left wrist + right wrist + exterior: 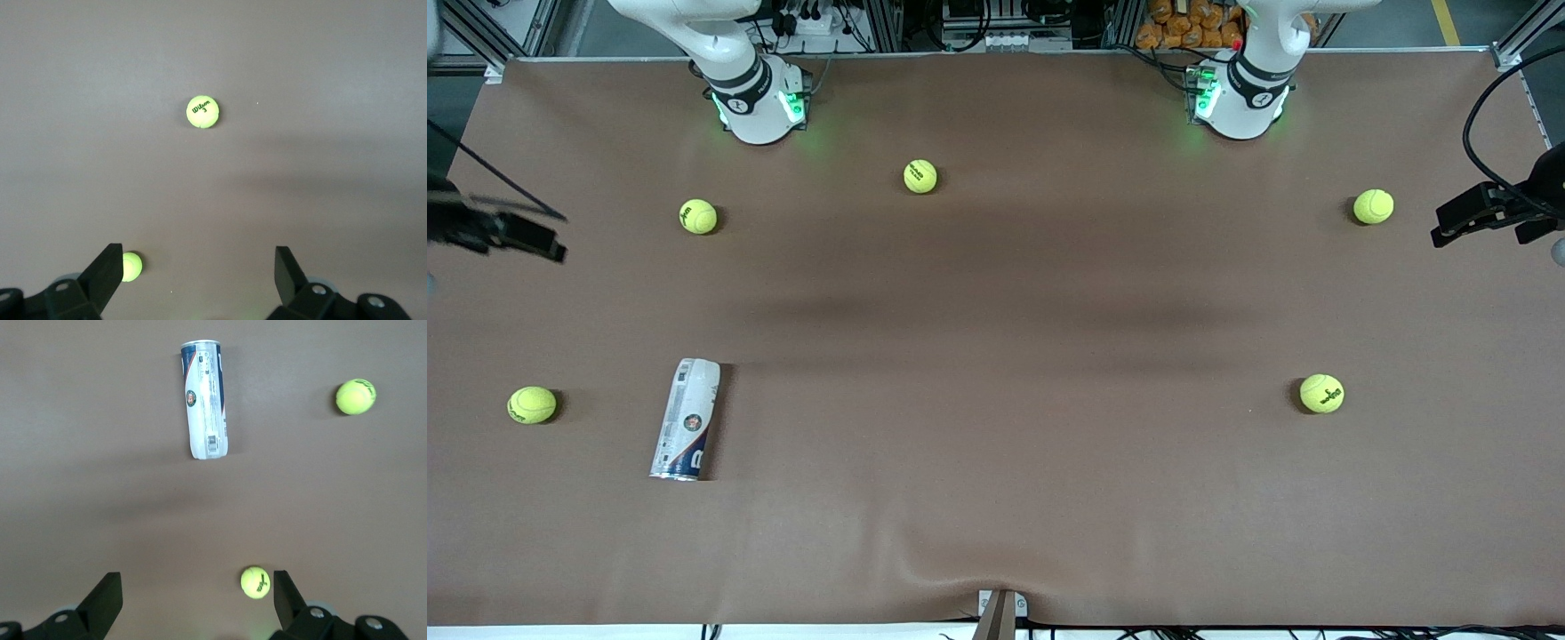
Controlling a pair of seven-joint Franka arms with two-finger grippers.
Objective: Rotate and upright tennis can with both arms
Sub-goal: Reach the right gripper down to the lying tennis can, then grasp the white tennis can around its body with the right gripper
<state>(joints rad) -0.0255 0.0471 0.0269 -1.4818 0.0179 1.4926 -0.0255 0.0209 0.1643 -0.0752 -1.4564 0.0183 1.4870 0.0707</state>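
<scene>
The tennis can (687, 420) lies on its side on the brown table toward the right arm's end, its navy band at the end nearer the front camera. It also shows in the right wrist view (205, 399). My right gripper (547, 242) hangs high over the table's edge at the right arm's end, open and empty (198, 590), well away from the can. My left gripper (1449, 227) hangs high over the edge at the left arm's end, open and empty (199, 267). The can is out of the left wrist view.
Several yellow-green tennis balls lie scattered: one (532, 404) beside the can, one (698, 216) and one (920, 176) near the right arm's base, one (1373, 206) and one (1321, 393) toward the left arm's end. The brown table cover (996, 498) is flat.
</scene>
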